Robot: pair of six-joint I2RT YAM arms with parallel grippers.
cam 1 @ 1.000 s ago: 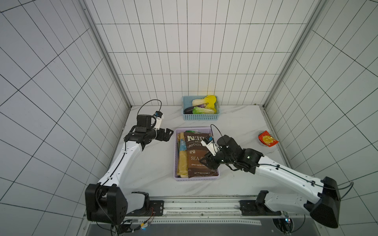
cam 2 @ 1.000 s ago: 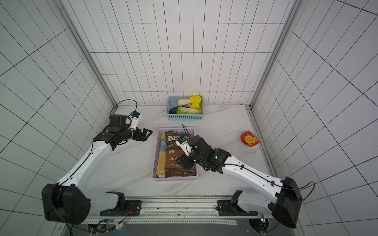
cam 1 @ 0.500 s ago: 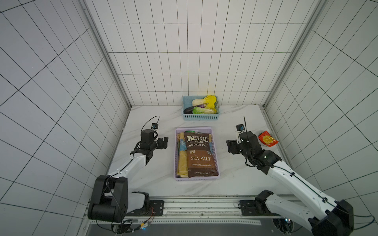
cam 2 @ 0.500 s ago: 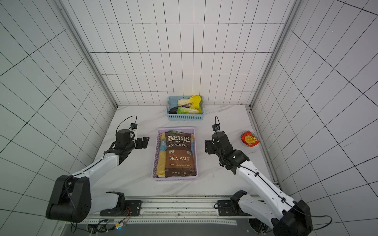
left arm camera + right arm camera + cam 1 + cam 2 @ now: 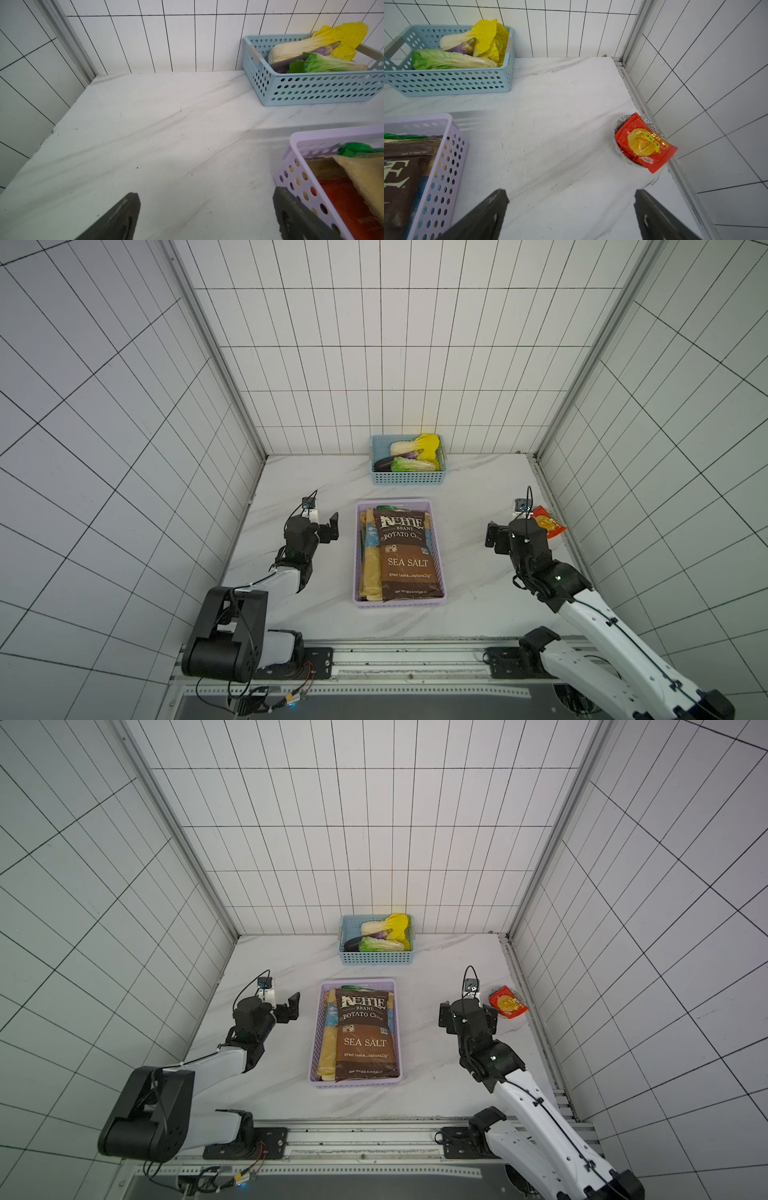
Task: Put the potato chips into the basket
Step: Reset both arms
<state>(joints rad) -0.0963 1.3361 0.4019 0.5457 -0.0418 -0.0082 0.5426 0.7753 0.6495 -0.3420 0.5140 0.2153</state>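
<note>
As far as we can judge, the task is all but done, perhaps wholly done. The potato chips [image 5: 405,556] lie stacked flat inside the basket [image 5: 398,605], the lilac one in the middle of the worktop [image 5: 291,485]. The dark brown Kettle bag [image 5: 365,1036] is on top, label up. Tan bags [image 5: 369,576] show along one long edge of it, and a strip of dark green bag [image 5: 388,507] peeps out at the far end. In the left wrist view we also see a cream bag [image 5: 365,176] lying over a red-labelled bag [image 5: 342,199], both within the walls. Nothing seems to hang over the rim, and in both top views we find no chip bag loose on the worktop.

The left hand [image 5: 205,194] has its jaws spread wide with only bare worktop between them. The right hand [image 5: 571,192] is likewise spread wide and empty. Each hangs off to its own side of the basket, apart from it and touching nothing.

Little, if anything, remains. A small red packet [image 5: 643,143] sits in a bowl [image 5: 623,155] by the wall on the right, near the right hand — we take it for a different snack, not one of the chip bags, though we cannot read its print. The light blue basket [image 5: 409,479] at the back holds toy vegetables [image 5: 411,456] and, in our view, needs no attention.
</note>
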